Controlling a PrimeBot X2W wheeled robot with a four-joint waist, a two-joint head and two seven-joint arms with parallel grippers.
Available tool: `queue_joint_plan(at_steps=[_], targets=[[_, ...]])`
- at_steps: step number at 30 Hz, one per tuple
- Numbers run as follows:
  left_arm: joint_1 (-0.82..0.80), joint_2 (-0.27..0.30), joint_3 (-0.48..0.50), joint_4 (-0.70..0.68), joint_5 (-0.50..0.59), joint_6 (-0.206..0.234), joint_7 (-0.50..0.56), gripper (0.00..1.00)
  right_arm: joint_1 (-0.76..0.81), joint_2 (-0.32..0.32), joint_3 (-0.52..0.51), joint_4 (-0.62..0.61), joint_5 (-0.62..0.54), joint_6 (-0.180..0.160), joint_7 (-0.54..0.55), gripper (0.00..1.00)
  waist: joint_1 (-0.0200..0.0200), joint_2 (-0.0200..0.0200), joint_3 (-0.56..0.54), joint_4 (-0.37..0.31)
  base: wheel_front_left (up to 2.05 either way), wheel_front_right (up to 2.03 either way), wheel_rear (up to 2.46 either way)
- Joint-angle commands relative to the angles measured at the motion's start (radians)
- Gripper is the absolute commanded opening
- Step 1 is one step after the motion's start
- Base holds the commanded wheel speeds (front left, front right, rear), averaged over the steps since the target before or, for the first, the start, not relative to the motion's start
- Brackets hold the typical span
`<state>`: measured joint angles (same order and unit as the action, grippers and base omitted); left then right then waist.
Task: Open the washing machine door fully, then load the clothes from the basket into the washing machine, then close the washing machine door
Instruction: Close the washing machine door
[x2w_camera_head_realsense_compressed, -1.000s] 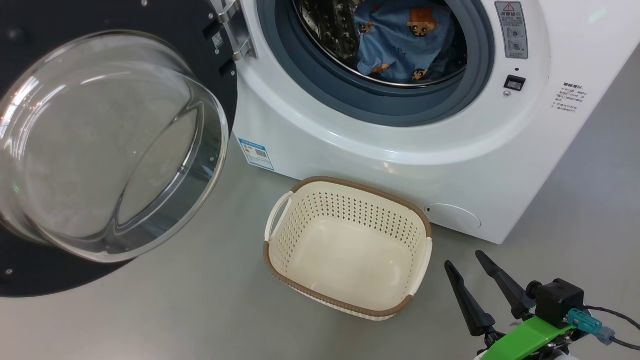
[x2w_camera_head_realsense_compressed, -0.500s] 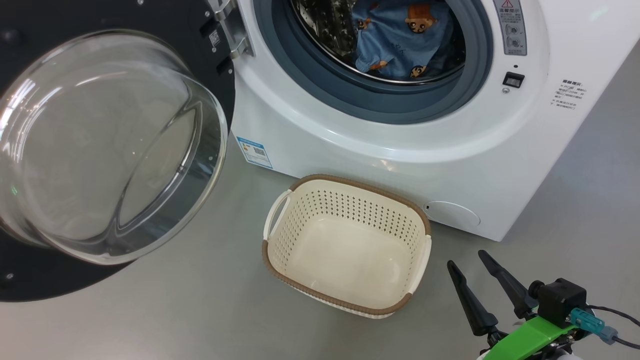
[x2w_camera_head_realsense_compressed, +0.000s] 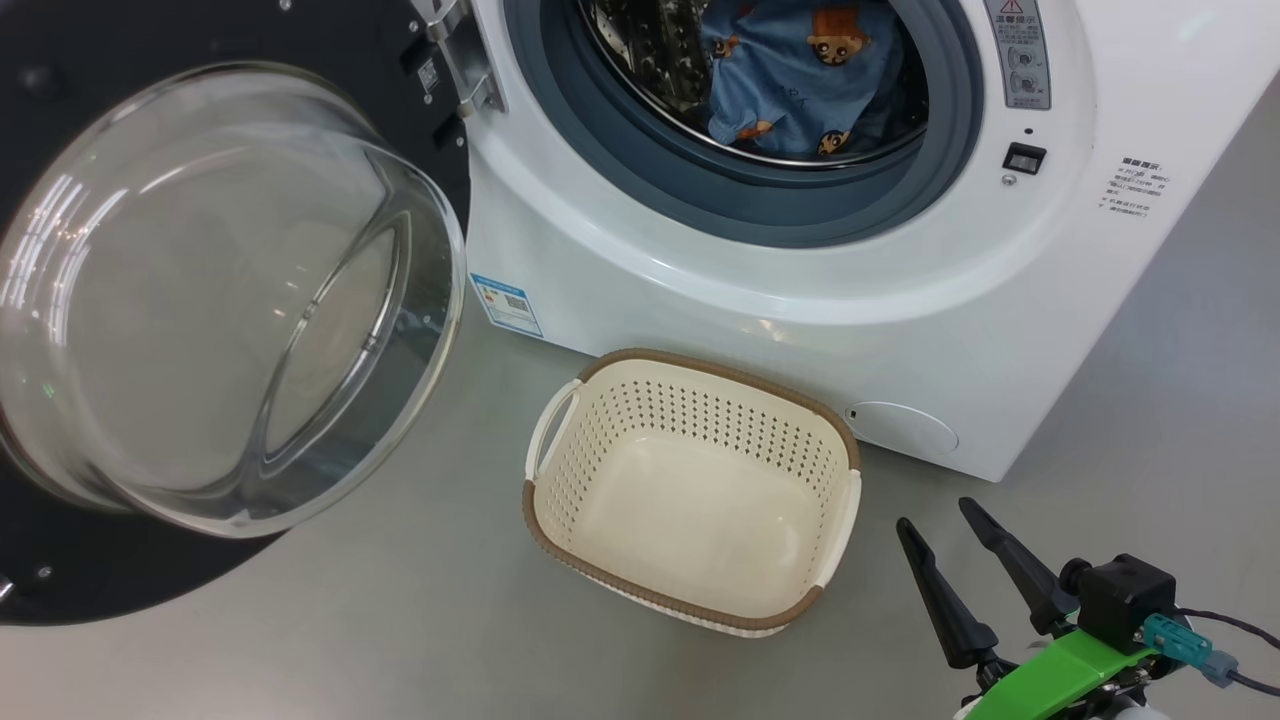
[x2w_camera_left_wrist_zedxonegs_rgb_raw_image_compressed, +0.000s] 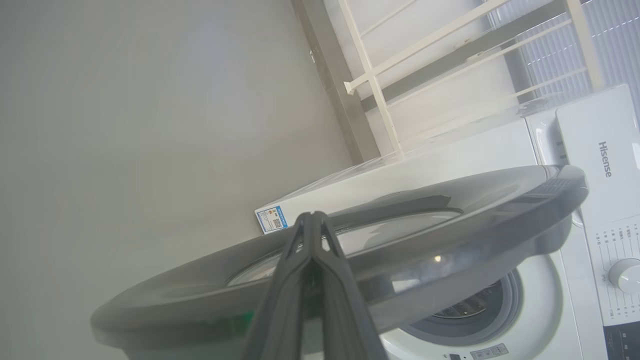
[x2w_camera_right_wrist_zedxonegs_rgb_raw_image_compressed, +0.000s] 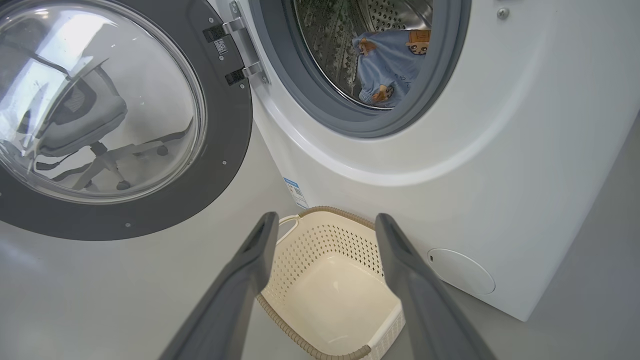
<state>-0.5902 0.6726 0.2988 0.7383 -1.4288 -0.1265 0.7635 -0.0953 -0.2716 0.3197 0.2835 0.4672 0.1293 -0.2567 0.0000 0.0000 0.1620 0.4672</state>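
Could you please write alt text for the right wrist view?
The washing machine stands with its door swung open and light-blue printed clothes in the drum. An empty cream basket sits on the floor before it, framed by the open right gripper.

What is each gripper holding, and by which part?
Nothing: right gripper is open and empty beside the cream-white perforated plastic basket; left gripper has fingers shut on nothing near the round glossy black door.

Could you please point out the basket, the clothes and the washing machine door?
basket (x2w_camera_head_realsense_compressed: 690, 520), head view, its bare inner floor
clothes (x2w_camera_head_realsense_compressed: 800, 80), head view, middle of the blue fabric
washing machine door (x2w_camera_head_realsense_compressed: 200, 300), head view, its glass bowl
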Motion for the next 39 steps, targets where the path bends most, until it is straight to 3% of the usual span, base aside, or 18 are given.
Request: queue_joint_plan(at_steps=[1,25,39], targets=[[0.01,0.028,-0.001,-0.05,-0.027,-0.004,0.041,0.0,-0.023,0.001,0.012,-0.023,-0.005,0.001,-0.005,1.0,0.0,0.0,-0.002,0.002,0.0,0.0,0.0],[0.182,0.025,-0.066,-0.402,-0.103,-0.004,0.204,0.0,0.002,0.023,-0.004,-0.021,0.0,0.001,-0.005,1.0,0.0,0.0,-0.059,0.006,0.0,0.0,0.0],[0.275,0.009,-0.116,-0.665,-0.137,-0.004,0.284,0.0,0.017,0.039,-0.015,-0.023,-0.002,0.001,-0.005,1.0,0.0,0.0,-0.078,-0.04,0.0,0.0,0.0]])
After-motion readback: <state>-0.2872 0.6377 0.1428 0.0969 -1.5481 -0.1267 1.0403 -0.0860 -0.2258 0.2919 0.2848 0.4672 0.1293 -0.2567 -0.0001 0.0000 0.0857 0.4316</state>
